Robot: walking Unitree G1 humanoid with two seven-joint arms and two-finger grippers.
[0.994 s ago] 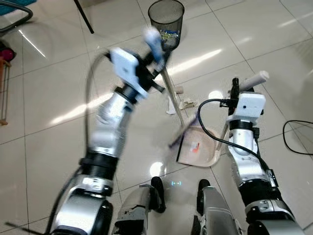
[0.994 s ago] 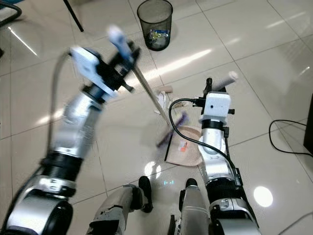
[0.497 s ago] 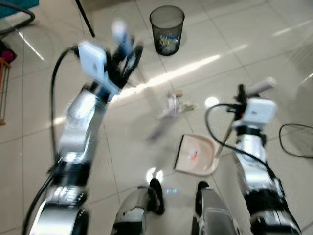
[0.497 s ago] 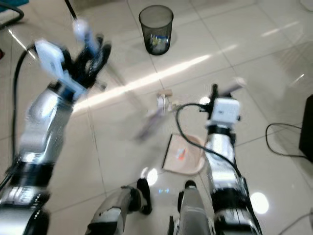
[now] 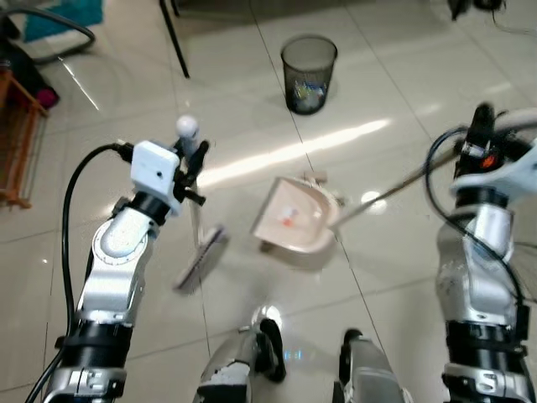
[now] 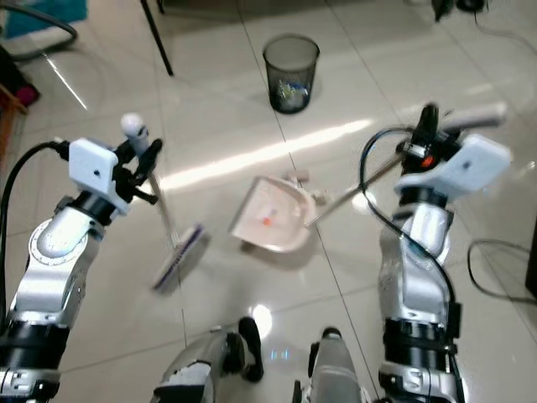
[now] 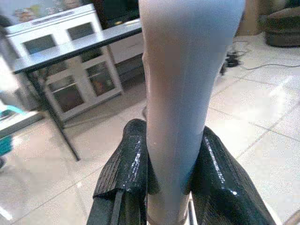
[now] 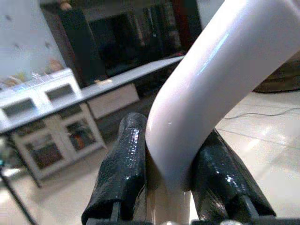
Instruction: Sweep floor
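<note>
My left gripper (image 5: 191, 156) is shut on the pale broom handle (image 7: 187, 84) near its top. The broom (image 5: 195, 227) hangs down, and its purple-bristled head (image 5: 201, 257) is on the tiles left of my feet. My right gripper (image 6: 430, 128), raised at the right, is shut on the curved white dustpan handle (image 8: 211, 70). Its long rod slopes down to the beige dustpan (image 5: 294, 218), which is tilted with its inside facing me. A small orange scrap lies inside it. Small bits of litter (image 5: 317, 179) show on the floor just behind the pan.
A black mesh waste bin (image 5: 309, 74) with rubbish inside stands ahead on the glossy tiles. A black furniture leg (image 5: 174, 38) is behind to the left, an orange rack (image 5: 18, 143) at far left, and a black cable (image 6: 497, 252) at right.
The broom has swung left, off the dustpan, and now hangs near upright. My right arm has risen, and the dustpan has moved forward and tipped up. The camera has shifted too.
</note>
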